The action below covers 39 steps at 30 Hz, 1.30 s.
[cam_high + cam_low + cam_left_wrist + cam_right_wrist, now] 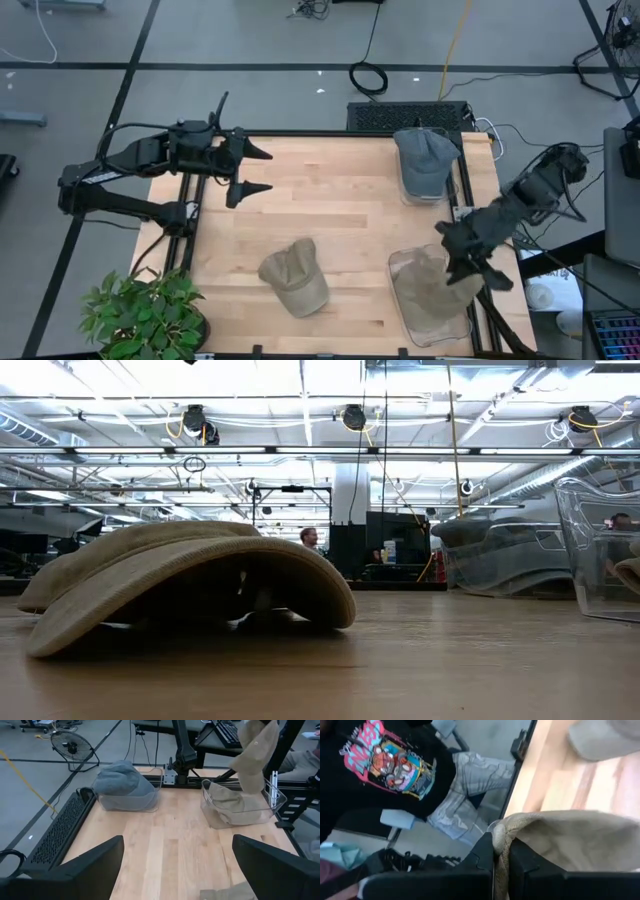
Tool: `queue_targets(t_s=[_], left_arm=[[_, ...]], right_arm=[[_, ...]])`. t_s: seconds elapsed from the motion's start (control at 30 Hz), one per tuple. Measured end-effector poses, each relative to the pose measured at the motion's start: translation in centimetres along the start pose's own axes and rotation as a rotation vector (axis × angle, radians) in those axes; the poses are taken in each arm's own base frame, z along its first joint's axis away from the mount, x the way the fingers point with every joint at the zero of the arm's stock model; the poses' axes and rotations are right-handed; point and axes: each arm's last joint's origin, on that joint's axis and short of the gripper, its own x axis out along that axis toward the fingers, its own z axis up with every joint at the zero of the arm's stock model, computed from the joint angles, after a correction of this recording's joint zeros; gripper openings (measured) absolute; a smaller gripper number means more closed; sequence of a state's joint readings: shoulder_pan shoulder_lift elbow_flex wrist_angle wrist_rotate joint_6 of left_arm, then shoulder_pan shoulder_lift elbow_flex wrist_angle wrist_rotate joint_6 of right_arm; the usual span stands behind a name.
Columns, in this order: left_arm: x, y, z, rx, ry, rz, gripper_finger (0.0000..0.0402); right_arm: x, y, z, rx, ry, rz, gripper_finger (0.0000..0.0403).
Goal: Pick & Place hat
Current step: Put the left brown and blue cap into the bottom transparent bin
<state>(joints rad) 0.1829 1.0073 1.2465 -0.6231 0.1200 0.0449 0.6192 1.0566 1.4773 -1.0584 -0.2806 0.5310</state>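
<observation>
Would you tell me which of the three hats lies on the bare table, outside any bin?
The tan hat near the plant; the grey hat and the gripped tan hat sit at clear bins.

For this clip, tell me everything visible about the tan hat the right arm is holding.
The tan fabric cap looks soft and limp, with a stitched edge. The right pincer is shut on that edge, and the cap hangs crumpled above the clear plastic bin at the table's near right corner. Its lower part drapes into the bin, which holds more tan fabric. Nothing else touches it.
</observation>
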Motion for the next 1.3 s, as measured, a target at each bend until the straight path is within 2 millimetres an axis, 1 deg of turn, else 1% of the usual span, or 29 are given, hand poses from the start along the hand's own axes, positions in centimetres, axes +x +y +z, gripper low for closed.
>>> queue_targets(t_s=[0.13, 0.27, 0.53, 0.8, 0.93, 1.13, 1.3], left_arm=[[0.0, 0.0, 0.0, 0.001, 0.001, 0.000, 0.0385], [0.0, 0.0, 0.0, 0.001, 0.001, 0.000, 0.0382], [0.0, 0.0, 0.0, 0.001, 0.001, 0.001, 0.0375], [0.0, 0.0, 0.0, 0.001, 0.001, 0.001, 0.0374], [0.0, 0.0, 0.0, 0.002, 0.001, 0.001, 0.0373], [0.0, 0.0, 0.0, 0.002, 0.001, 0.001, 0.0380], [0.0, 0.0, 0.0, 0.002, 0.001, 0.001, 0.0377]], right_arm=[[1.6, 1.4, -0.5, -0.023, 0.048, 0.003, 0.0007], [3.1, 2.6, -1.1, -0.064, 0.095, -0.016, 0.0007], [5.0, 4.5, -2.5, -0.096, 0.145, -0.054, 0.0007], [5.2, 5.6, -3.5, -0.133, 0.156, -0.053, 0.0007], [5.2, 5.7, -3.7, -0.161, 0.161, -0.046, 0.0007], [5.2, 5.7, -3.7, -0.205, 0.164, -0.041, 0.0007], [5.2, 5.7, -3.7, -0.239, 0.165, -0.038, 0.0007]])
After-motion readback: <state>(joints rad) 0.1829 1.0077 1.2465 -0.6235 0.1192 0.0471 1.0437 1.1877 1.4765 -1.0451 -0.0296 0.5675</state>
